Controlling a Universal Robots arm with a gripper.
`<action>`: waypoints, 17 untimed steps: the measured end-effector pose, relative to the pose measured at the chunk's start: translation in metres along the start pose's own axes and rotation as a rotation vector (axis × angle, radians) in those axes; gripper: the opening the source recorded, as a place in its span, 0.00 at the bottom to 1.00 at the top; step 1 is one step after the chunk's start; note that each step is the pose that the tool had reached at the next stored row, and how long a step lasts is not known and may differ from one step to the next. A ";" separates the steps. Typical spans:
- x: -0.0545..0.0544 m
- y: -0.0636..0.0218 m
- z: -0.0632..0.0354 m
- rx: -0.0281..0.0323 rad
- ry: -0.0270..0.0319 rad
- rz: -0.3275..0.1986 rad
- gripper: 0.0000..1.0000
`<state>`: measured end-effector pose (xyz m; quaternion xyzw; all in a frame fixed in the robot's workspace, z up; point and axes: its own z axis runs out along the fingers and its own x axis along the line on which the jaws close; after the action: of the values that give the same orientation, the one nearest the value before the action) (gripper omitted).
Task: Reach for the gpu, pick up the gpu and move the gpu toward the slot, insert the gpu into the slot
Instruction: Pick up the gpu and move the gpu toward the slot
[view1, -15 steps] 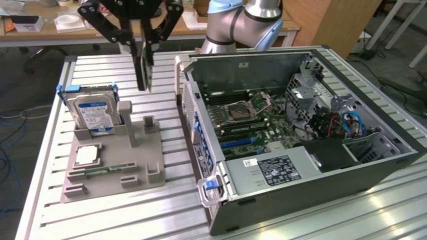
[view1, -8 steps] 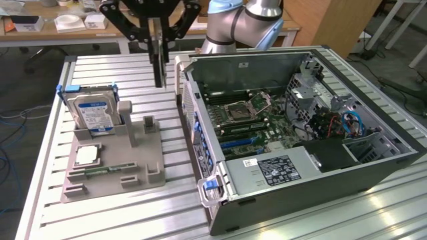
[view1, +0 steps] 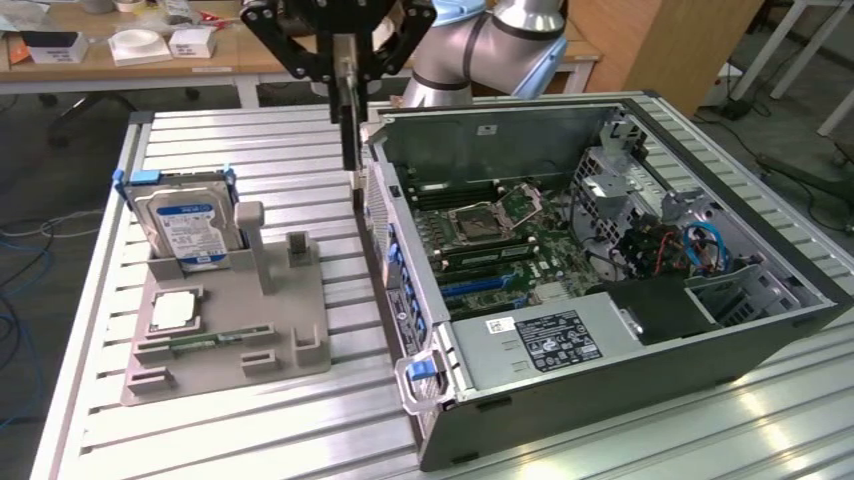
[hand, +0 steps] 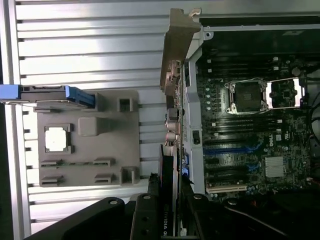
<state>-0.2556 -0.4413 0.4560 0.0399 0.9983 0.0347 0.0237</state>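
The robot arm's gripper (view1: 347, 68) (hand: 170, 202) held the gpu (view1: 350, 135) (hand: 173, 117) with its black fingers (view1: 302, 62) pinched closed on the card's upper end. The dark card hung upright and edge-on above the slatted metal table (view1: 200, 440), its silvery bracket (hand: 179, 47) at the end away from the fingers. The card hung just outside the far left corner of the open computer case (view1: 601, 395), as seen in the exterior view. Whether its lower end touched the case wall could not be told. It sat apart from the motherboard (view1: 514, 235) (hand: 250, 145) and its blue slots (view1: 470, 287) (hand: 225, 150). On the exterior view's left, well clear of the card, a grey holder block (view1: 227, 335) (hand: 90, 150) stood on the table. A blue-labelled hard drive (view1: 187, 228) (hand: 50, 95) stood upright at the block's far end, and a square processor chip (view1: 174, 310) (hand: 56, 139) lay flat nearer the middle.
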 end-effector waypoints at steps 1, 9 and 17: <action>-0.003 0.0003 0.0001 -0.0014 0.0001 0.000 0.27; -0.027 0.0022 0.0010 -0.0160 0.0013 0.001 0.27; -0.051 0.0040 0.0020 -0.0297 0.0023 0.001 0.27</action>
<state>-0.2041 -0.4414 0.4566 0.0401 0.9977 0.0496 0.0232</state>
